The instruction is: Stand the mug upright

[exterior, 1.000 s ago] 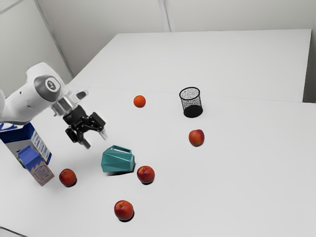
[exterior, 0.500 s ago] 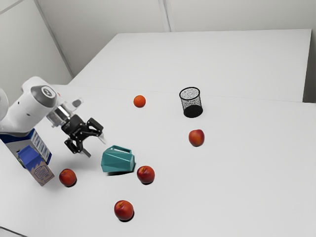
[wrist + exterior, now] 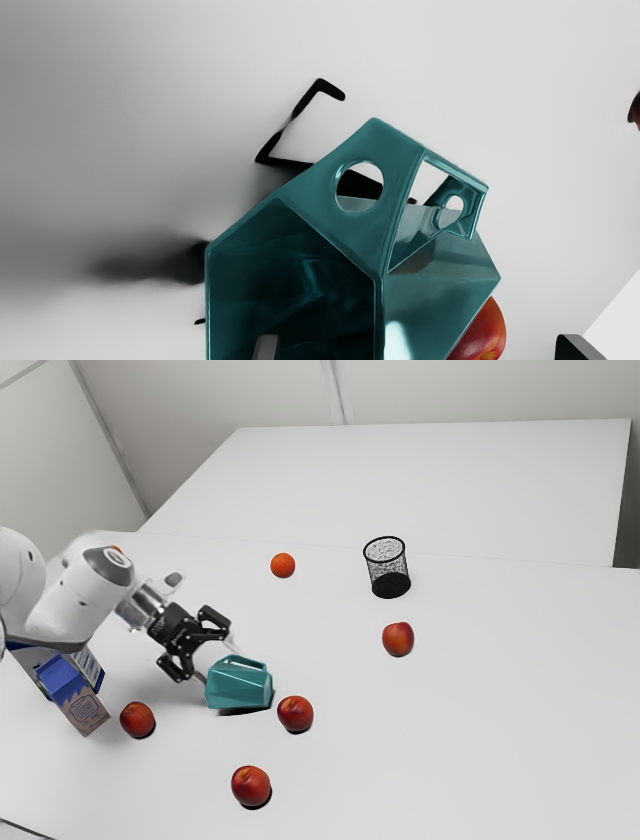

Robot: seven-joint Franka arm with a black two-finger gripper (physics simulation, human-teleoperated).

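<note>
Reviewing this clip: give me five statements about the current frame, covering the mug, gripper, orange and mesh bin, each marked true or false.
1. The mug lies on its side. True.
2. The gripper is shut on the mug. False: the gripper is open, its fingers wide apart.
3. The mug's open end faces the gripper. True.
4. The orange is inside the mesh bin. False: the orange lies on the table, apart from the bin.
5. The mesh bin stands upright. True.

no legible text, print on the blue-topped carton [image 3: 83, 707] too small to read
</note>
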